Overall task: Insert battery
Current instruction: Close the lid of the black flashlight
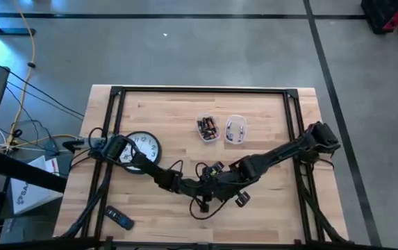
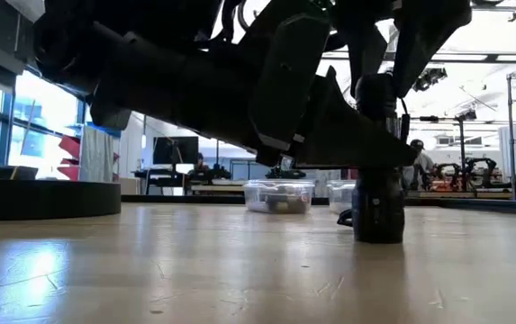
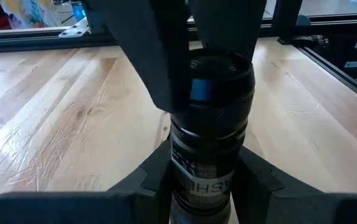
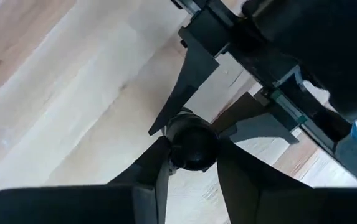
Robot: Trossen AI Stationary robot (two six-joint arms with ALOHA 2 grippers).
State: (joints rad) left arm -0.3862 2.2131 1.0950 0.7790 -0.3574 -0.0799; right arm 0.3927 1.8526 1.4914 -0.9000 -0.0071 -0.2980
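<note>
Both my claws clamp the upright flashlight [image 3: 210,124] at six o'clock on the tabletop [image 1: 268,111]; next, probably uncapping, then a battery

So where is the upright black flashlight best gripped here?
Grip the flashlight around its round barrel, low and from the side: it stands upright on the table, as the left gripper does. The right gripper meets it from above.

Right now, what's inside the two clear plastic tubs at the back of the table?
The left tub holds a heap of batteries. The right tub holds a few small dark items, too small to identify. What lies at the bottom of the heap is covered.
</note>
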